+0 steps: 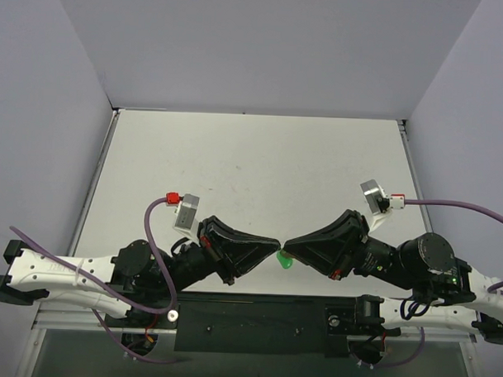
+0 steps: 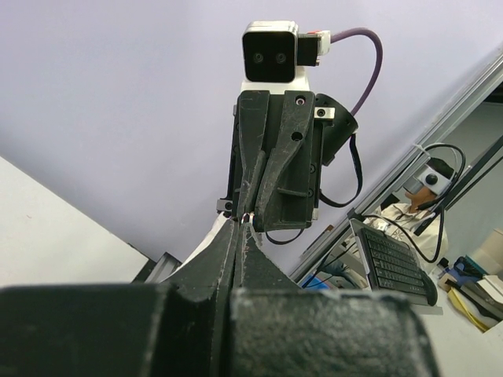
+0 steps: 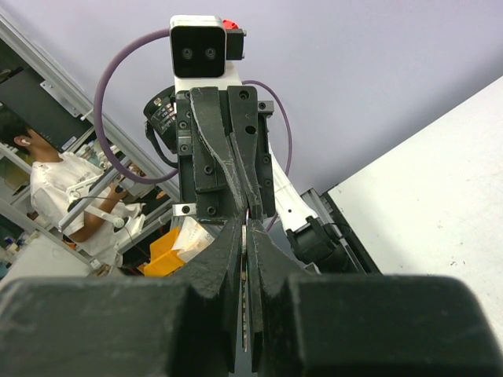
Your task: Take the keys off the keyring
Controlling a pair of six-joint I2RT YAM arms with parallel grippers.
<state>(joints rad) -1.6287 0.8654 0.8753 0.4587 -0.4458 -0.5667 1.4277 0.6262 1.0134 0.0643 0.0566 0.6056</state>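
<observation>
While pressed tip to tip over the table (image 1: 252,164), left gripper (image 1: 275,245) and right gripper (image 1: 289,243) both squeezed together on something tiny; cannot tell which pinches what. Green keyring (image 1: 285,260) just below the meeting point, slightly rightward, long axis toward the near edge. Key not made out. Likely calls for pulling apart sideways.

**Robotics laboratory, test cell.** A white tabletop (image 1: 253,155) is boxed in by plain lavender panels (image 1: 265,48) and edged with aluminium rail (image 2: 464,102). Two cabled robot arms (image 1: 67,273) are bolted at its near edge. Beyond the cell (visible only from the wrist cameras) a person (image 3: 55,188) sits near dark shelving (image 3: 31,94), and a keyboard (image 2: 393,255) lies on a cluttered bench.
</observation>
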